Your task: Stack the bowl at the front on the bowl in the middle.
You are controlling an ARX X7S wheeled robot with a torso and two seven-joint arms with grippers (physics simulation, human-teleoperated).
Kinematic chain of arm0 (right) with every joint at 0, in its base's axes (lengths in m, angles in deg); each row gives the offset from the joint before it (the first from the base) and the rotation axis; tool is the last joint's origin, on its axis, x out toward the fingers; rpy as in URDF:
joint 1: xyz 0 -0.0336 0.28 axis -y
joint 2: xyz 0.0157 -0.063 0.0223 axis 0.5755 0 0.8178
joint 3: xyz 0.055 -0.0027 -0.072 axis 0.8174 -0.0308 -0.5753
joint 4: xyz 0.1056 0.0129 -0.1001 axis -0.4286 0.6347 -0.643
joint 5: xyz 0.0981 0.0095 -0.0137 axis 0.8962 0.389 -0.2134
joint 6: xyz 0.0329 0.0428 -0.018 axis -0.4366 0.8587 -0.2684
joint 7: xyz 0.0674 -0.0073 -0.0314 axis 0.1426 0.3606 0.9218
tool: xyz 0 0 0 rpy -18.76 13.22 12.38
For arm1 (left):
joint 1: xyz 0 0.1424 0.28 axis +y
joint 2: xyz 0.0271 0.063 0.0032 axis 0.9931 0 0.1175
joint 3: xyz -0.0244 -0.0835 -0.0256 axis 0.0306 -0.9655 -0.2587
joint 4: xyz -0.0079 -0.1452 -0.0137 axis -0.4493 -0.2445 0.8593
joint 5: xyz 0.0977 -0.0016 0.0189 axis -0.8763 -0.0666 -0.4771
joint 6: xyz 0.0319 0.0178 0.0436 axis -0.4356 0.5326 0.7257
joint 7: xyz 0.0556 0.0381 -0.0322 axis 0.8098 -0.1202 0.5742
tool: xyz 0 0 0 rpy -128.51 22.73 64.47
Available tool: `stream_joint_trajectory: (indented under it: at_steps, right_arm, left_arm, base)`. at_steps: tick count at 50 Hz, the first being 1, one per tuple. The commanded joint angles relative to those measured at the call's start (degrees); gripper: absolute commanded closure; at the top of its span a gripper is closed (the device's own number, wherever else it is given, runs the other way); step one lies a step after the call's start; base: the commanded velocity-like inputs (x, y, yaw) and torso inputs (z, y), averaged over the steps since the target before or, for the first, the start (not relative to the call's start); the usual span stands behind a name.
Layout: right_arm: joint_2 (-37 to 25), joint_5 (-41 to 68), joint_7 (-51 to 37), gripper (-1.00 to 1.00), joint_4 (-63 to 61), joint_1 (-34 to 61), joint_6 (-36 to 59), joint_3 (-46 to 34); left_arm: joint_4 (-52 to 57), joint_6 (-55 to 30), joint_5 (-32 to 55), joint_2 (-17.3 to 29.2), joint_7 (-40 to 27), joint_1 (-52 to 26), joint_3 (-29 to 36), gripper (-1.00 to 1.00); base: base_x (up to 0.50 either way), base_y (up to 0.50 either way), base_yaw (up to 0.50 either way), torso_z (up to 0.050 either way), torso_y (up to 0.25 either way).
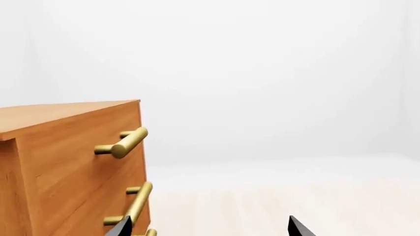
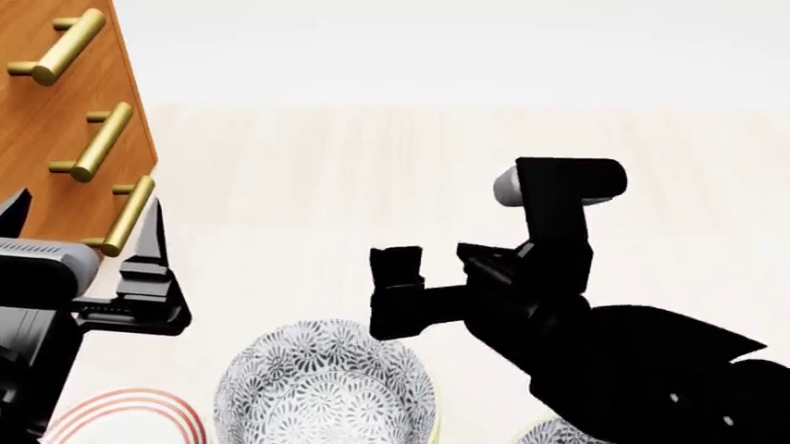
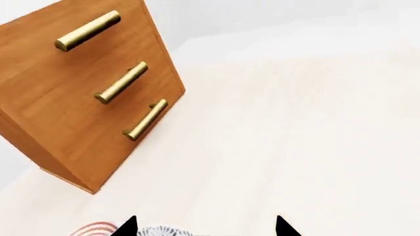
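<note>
A flower-patterned bowl [image 2: 327, 388] with a yellow-green rim sits at the bottom centre of the head view. A curved line inside it may be a second bowl nested there; I cannot tell. Only its rim [image 3: 161, 231] shows in the right wrist view. A sliver of another such bowl [image 2: 549, 433] peeks out under the right arm. Which is the front bowl and which the middle one, I cannot tell. My right gripper [image 2: 442, 264] [image 3: 205, 227] hangs open and empty just above and beyond the central bowl. My left gripper [image 2: 84, 222] [image 1: 210, 228] is open and empty beside the drawers.
A wooden drawer chest [image 2: 68, 102] [image 1: 72, 162] [image 3: 85, 98] with brass bar handles stands at the left, close to my left gripper. A red-ringed plate [image 2: 124, 412] [image 3: 92, 228] lies left of the central bowl. Pale wooden surface [image 2: 408, 176] stretches ahead.
</note>
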Motion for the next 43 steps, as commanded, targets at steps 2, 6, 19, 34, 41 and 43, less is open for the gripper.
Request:
stream_joint_trajectory:
  at_steps: [2,6,19,34,41,43]
  right_arm:
    - [-0.4,-22.03,-12.12,-1.0,-18.05,-12.94,-25.35,2.36]
    - [-0.5,-27.51,-16.75,-1.0,-22.72,-15.78,-29.11,2.17]
    - [-0.92,-44.24,-23.92,-1.0,-29.82,-26.16,-44.95,0.9]
    - [-1.04,-48.84,-26.27,-1.0,-31.37,-27.31,-47.84,0.64]
    - [-1.14,-49.37,-26.41,-1.0,-31.45,-27.46,-47.68,0.26]
    - [-1.14,-49.41,-26.44,-1.0,-31.58,-27.4,-47.68,0.23]
  left_arm:
    - [1.73,4.38,-1.33,0.27,-0.33,1.44,0.06,-1.0]
    - [2.87,6.51,-2.11,0.43,-0.54,2.15,0.01,-1.0]
    - [4.09,14.15,-5.35,0.83,-0.42,3.85,0.92,-1.0]
    - [4.87,17.89,-7.61,1.16,-1.27,4.89,1.46,-1.0]
    - [4.66,17.83,-7.41,1.23,-1.19,4.74,1.75,-1.0]
    - [4.77,17.53,-7.46,1.32,-1.29,4.64,1.81,-1.0]
  base:
    - [0.0,0.0,0.0,0.0,0.0]
    - [0.0,0.0,0.0,0.0,0.0]
    - [0.0,0.0,0.0,0.0,0.0]
    - [0.0,0.0,0.0,0.0,0.0]
    - [0.0,0.0,0.0,0.0,0.0]
    - [0.0,0.0,0.0,0.0,0.0]
